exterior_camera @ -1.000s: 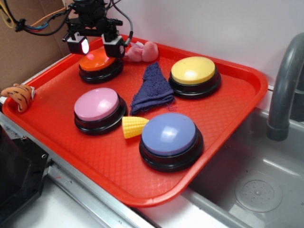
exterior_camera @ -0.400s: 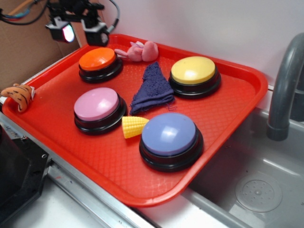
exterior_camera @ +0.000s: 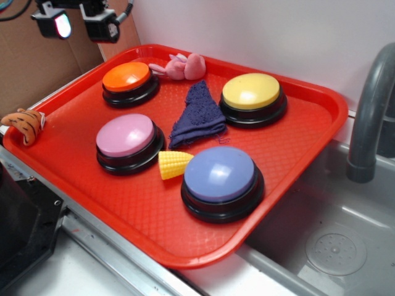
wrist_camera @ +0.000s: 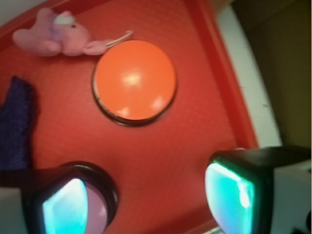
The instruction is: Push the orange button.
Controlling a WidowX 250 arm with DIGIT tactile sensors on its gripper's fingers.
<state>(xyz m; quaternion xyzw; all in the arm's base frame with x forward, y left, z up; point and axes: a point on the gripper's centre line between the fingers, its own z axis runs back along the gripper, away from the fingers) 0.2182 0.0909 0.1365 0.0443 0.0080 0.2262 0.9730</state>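
The orange button (exterior_camera: 126, 76) sits at the back left of the red tray (exterior_camera: 296, 151), a glossy orange dome on a black base. My gripper (exterior_camera: 78, 23) hangs high above and to the left of it, over the tray's back-left corner, open with nothing between its fingers. In the wrist view the orange button (wrist_camera: 134, 80) lies well below, ahead of the gripper (wrist_camera: 153, 200), whose two fingers stand wide apart.
On the tray also stand a pink button (exterior_camera: 125, 135), a yellow button (exterior_camera: 251, 91) and a purple-blue button (exterior_camera: 220, 175). A dark blue cloth (exterior_camera: 197, 114), a pink plush toy (exterior_camera: 182, 66) and a yellow corn piece (exterior_camera: 173, 164) lie between them. A sink and grey faucet (exterior_camera: 370, 105) are at right.
The gripper has lifted off the orange button and moved up and to the left, away from it. Nothing on the tray has moved.
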